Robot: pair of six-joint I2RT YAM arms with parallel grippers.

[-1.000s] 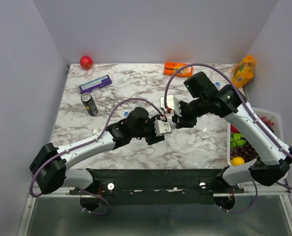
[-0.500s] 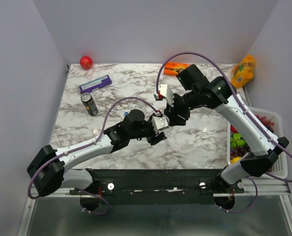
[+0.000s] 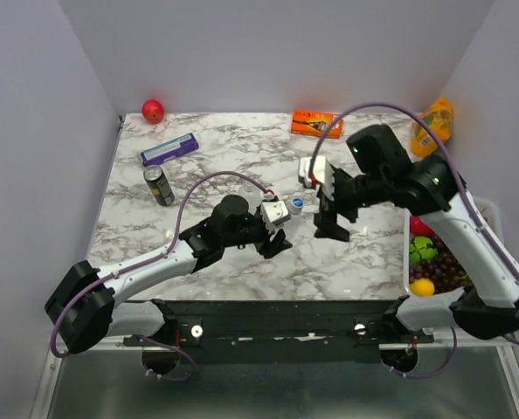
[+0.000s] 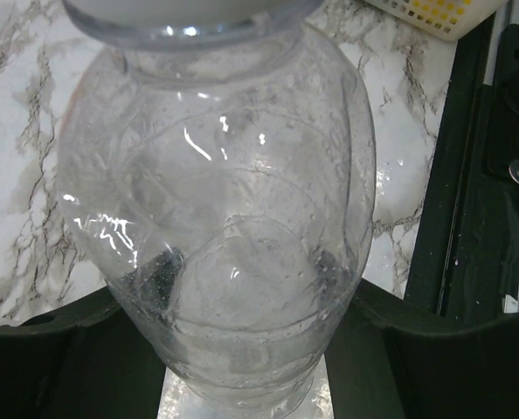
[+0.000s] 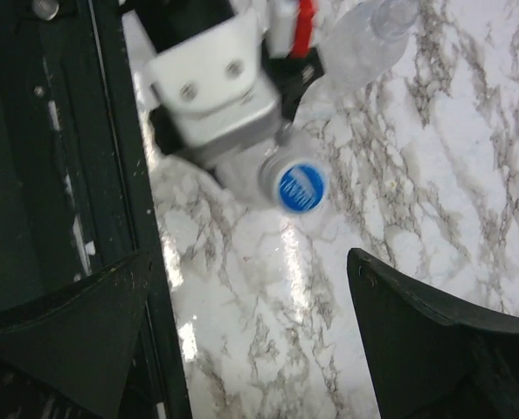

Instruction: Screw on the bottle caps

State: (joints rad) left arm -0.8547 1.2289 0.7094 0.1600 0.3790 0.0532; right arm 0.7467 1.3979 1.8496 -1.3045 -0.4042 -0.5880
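A clear bottle [image 4: 224, 218] fills the left wrist view, and my left gripper [image 4: 242, 349] is shut on its lower body with a dark finger on each side. In the top view the left gripper [image 3: 277, 225] holds that bottle near the table's middle, with a blue cap [image 3: 298, 202] sitting on its neck. The right wrist view shows the same blue cap [image 5: 299, 186] from above. My right gripper [image 5: 252, 288] stands open just clear of it, nothing between its fingers; in the top view the right gripper [image 3: 326, 214] is right of the cap. A second clear bottle [image 5: 364, 44] lies beyond.
A dark can [image 3: 159, 185], a purple box [image 3: 169, 148] and a red apple [image 3: 153, 110] are at the back left. An orange packet [image 3: 316, 122] and an orange pouch [image 3: 434, 122] lie at the back. A white fruit basket [image 3: 491, 209] sits at the right edge.
My right gripper has opened wide and risen a little, off the cap. The left gripper keeps its hold and has shifted the bottle slightly.
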